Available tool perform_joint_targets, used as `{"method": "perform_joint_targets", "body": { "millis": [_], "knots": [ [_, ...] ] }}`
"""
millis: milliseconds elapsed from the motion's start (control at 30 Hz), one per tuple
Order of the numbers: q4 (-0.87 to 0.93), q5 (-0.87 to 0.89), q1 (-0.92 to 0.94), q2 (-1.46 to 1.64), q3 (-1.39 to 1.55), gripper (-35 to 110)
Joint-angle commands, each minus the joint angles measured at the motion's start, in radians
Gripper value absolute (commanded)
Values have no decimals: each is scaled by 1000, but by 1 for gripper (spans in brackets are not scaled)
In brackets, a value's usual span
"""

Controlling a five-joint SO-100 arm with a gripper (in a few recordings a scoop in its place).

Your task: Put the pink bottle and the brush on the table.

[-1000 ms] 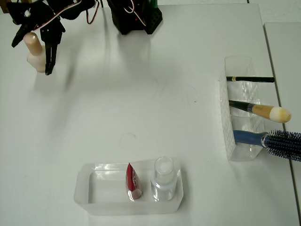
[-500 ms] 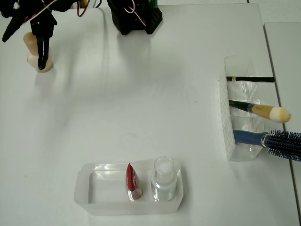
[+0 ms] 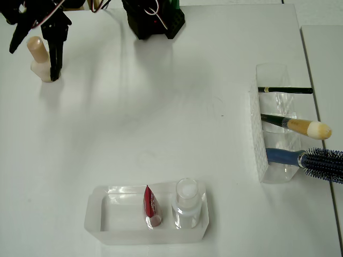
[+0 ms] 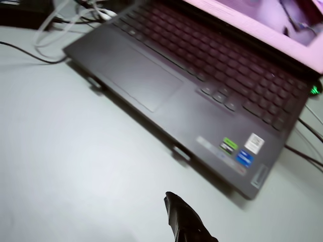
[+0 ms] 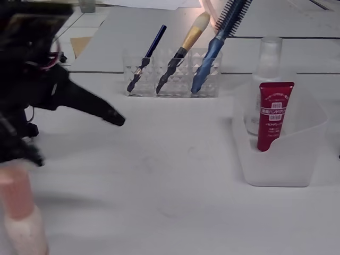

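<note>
Overhead view: pink bottle [image 3: 38, 59] standing upright on the table [image 3: 161, 118] at far upper left, below the parted fingers of the gripper [image 3: 33, 44], which grips nothing, while the brush [image 3: 297, 125] rests in the clear holder [image 3: 266, 134] at right.

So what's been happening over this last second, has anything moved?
The tool shifted slightly around the pink bottle, first left, then back a little; its open fingers are above the bottle, which stands on the table and barely moved. The brush in its holder, the red tube and the clear bottle stayed put.
</note>
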Motion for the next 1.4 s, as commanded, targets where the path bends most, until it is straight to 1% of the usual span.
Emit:
{"method": "perform_joint_targets", "body": {
  "millis": [0, 133, 267, 400, 633, 900, 1167, 1367],
  "knots": [
    [75, -6, -32, 51, -67, 57],
    [141, -6, -112, 60, -106, 55],
    [198, -6, -193, 58, -147, 57],
    [276, -8, -313, 69, -190, 59],
    [367, -6, -517, 94, -224, 57],
    [354, -6, -747, 40, -216, 56],
    [236, -5, -986, -14, -219, 52],
    [163, -5, -1115, -89, -236, 50]
  ]
}}
